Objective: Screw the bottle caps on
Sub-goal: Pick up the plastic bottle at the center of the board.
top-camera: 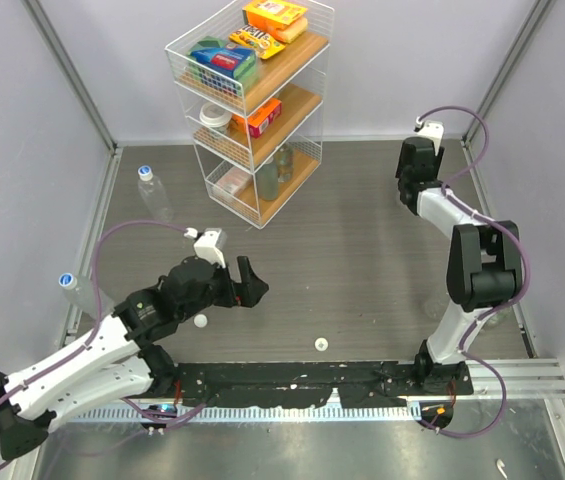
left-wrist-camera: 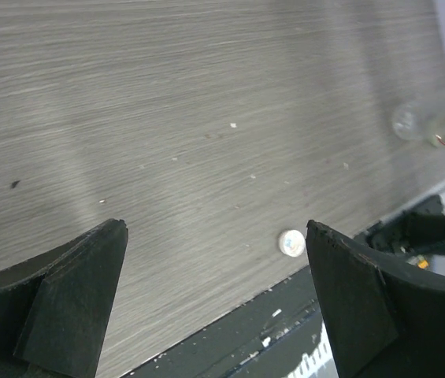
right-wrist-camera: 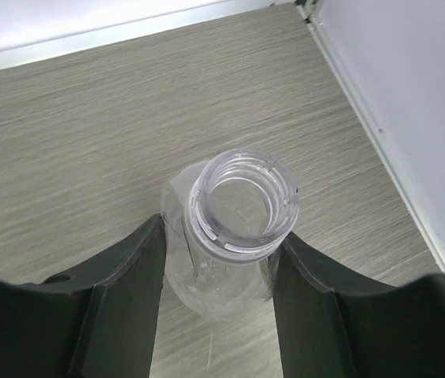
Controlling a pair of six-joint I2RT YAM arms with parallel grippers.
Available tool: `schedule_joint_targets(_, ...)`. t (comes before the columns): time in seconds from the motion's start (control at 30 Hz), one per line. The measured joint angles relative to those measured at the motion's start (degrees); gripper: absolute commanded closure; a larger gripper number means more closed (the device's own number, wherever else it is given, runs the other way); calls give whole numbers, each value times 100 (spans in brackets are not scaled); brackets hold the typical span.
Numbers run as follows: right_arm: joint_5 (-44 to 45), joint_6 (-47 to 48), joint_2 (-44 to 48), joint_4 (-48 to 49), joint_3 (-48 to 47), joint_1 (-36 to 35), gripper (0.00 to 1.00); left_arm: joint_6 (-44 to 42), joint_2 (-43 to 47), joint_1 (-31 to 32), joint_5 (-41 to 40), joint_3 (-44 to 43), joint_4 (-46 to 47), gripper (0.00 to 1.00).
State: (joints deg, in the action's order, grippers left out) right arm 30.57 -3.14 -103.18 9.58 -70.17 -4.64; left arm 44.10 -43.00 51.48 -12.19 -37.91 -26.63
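Observation:
My right gripper is shut on the shoulders of a clear uncapped bottle that stands upright, its open threaded neck facing the camera. In the top view this gripper is at the far right and hides the bottle. My left gripper is open and empty above the table. A small white cap lies on the table between its fingertips, close to the right finger; it also shows in the top view. A second white cap lies under the left arm. Two blue-capped bottles are at the left.
A wire rack with snack boxes, cans and a wide white jar lid stands at the back. A black strip runs along the near edge. Two faint clear bottles lie near the right arm's base. Walls enclose both sides.

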Motion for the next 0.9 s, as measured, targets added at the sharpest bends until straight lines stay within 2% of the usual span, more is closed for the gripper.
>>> schedule_joint_targets(0.13, -555, -225, 479, -625, 81, -22, 63, -339, 144, 0, 684, 13, 476, 1)
schedule_joint_targets(0.23, -1209, -879, 1364, -953, 455, -59, 63, -621, 96, 0, 1388, 26, 1139, 0)
schedule_joint_targets(0.33, -2437, -1593, 2459, -968, 953, -173, 60, -855, -122, 15, 1735, -96, 1427, 0)
schedule_joint_targets(0.47, -3842, -1792, 3233, -1156, 1141, -990, 61, -1172, -564, 15, 2107, -599, 1412, 0)
schedule_joint_targets(0.63, -5744, -1777, 3624, -1196, 1836, -2199, 61, -1458, -542, 15, 2400, -710, 1480, 0)
schedule_joint_targets(0.73, -6454, -1821, 4015, -1309, 2409, -2437, 60, -1471, -487, 15, 2389, -704, 1375, 0)
schedule_joint_targets(0.9, -7023, -2098, 4699, -1040, 2756, -2535, 60, -1294, -404, 15, 2500, -461, 1552, 0)
